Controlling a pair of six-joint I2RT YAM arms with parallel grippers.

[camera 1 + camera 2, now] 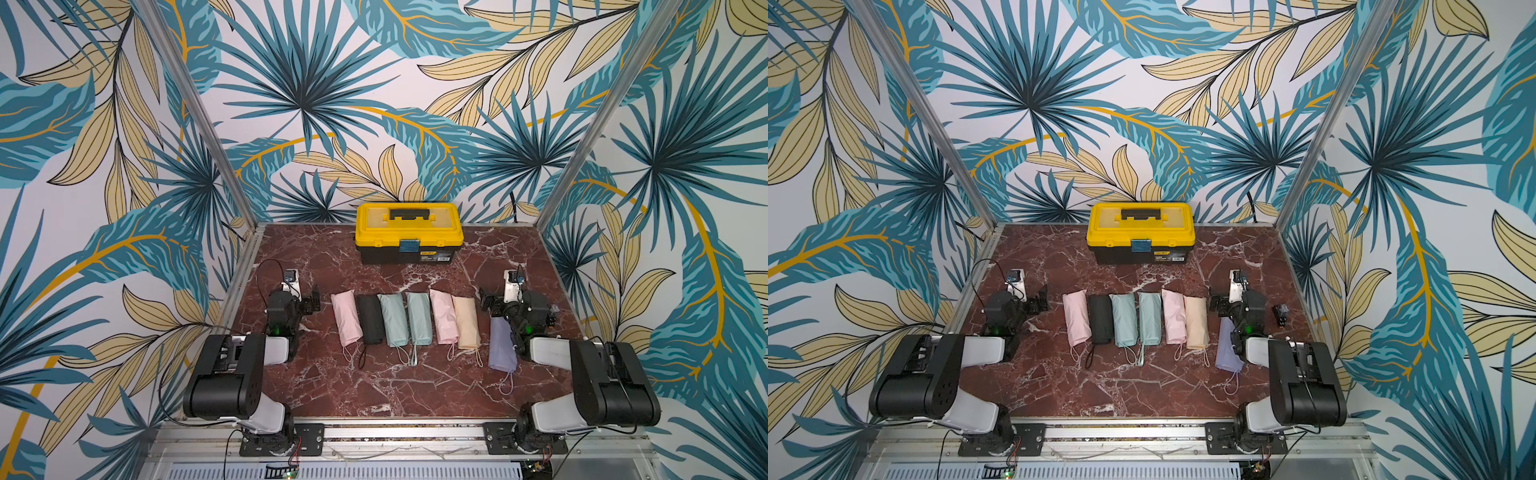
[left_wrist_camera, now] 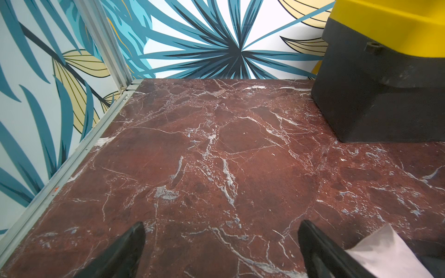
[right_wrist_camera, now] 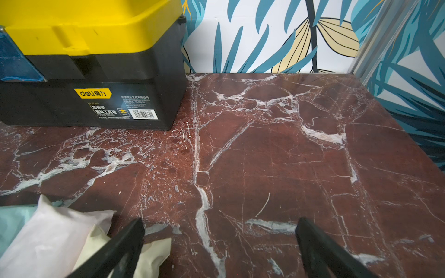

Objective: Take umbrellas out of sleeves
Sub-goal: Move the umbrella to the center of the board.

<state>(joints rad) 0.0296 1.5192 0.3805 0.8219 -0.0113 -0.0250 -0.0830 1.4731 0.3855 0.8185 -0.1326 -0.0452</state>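
In both top views several filled sleeves lie side by side on the marble table: pink (image 1: 346,318), black (image 1: 370,318), two mint (image 1: 392,319), a second pink (image 1: 444,316), beige (image 1: 467,322) and lilac (image 1: 502,345). The umbrellas are hidden inside them; only wrist loops (image 1: 348,353) stick out at the near ends. My left gripper (image 1: 309,301) (image 2: 222,226) is open over bare marble, left of the first pink sleeve (image 2: 385,252). My right gripper (image 1: 488,301) (image 3: 220,222) is open beside the beige sleeve (image 3: 151,252), holding nothing.
A black toolbox with a yellow lid (image 1: 409,237) (image 1: 1140,232) stands shut at the back middle of the table. Leaf-patterned walls with aluminium posts (image 1: 199,112) close in the left, right and back sides. Both arm bases sit at the table's front edge.
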